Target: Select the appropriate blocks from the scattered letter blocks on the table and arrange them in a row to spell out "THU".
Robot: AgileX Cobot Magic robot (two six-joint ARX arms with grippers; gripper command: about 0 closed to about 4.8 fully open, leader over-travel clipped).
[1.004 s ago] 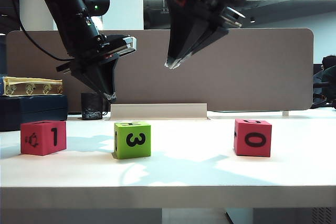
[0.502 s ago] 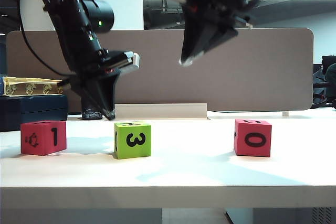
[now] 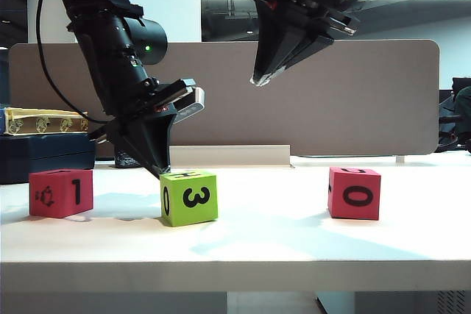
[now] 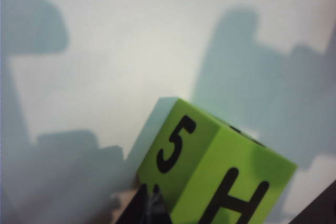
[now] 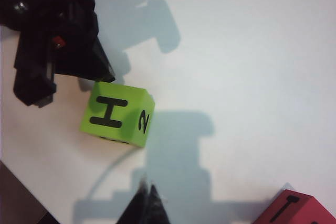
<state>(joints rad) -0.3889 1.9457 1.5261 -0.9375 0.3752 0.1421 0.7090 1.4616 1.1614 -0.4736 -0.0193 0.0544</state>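
Lowered, shut left pincer (image 3: 163, 172) nudged green H-topped block (image 3: 189, 196) askew.

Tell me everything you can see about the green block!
The green block is a lime cube that looks like soft foam, with a black mark on each face: H on top, 3 facing the front, 5 and 2 on other sides. It sits on the white table, turned slightly askew, between the two red blocks and apart from both. The left tool, shut, has its tip at the block's top back corner and seems to touch it. The right tool, also shut, hangs high above the table.
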